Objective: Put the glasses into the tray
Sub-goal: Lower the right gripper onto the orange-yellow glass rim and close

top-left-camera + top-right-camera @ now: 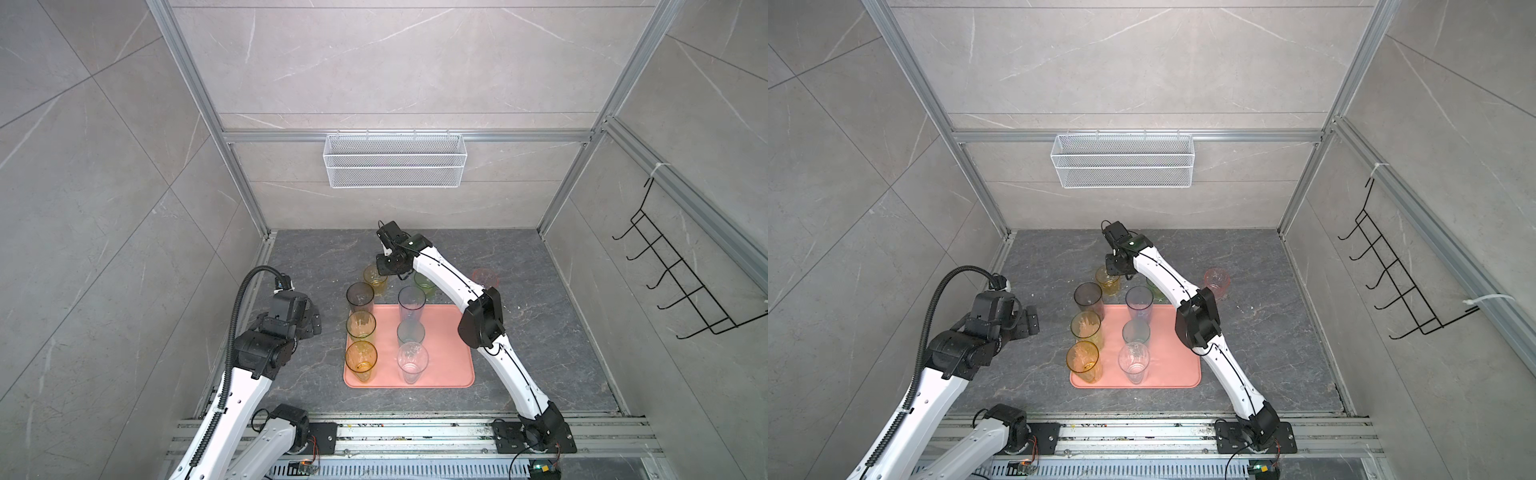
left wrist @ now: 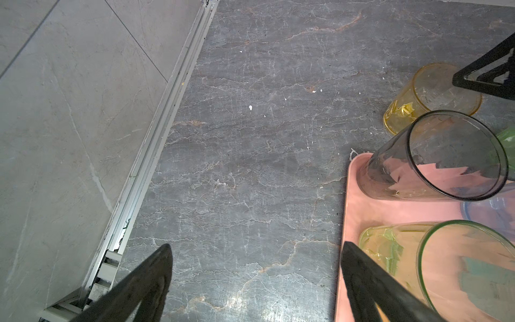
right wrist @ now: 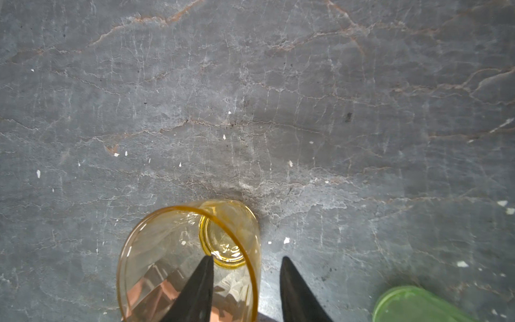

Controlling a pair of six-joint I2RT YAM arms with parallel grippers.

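Note:
The salmon-pink tray (image 1: 449, 353) lies mid-floor and holds several upright glasses, among them a smoky grey one (image 1: 360, 296) and a clear one (image 1: 412, 360). Behind the tray, on the stone floor, stand a short amber glass (image 1: 375, 279), a green glass (image 1: 424, 282) and a pink glass (image 1: 485, 278). My right gripper (image 3: 246, 257) is open and straddles the wall of the short amber glass (image 3: 167, 251): one finger is inside and the other outside, with a gap to the rim. My left gripper (image 2: 256, 244) is open over bare floor, left of the tray (image 2: 359, 212).
A white wire mesh basket (image 1: 395, 160) hangs on the back wall. A black hook rack (image 1: 681, 274) is fixed to the right wall. Metal rails edge the floor at the left (image 2: 156, 156) and at the front.

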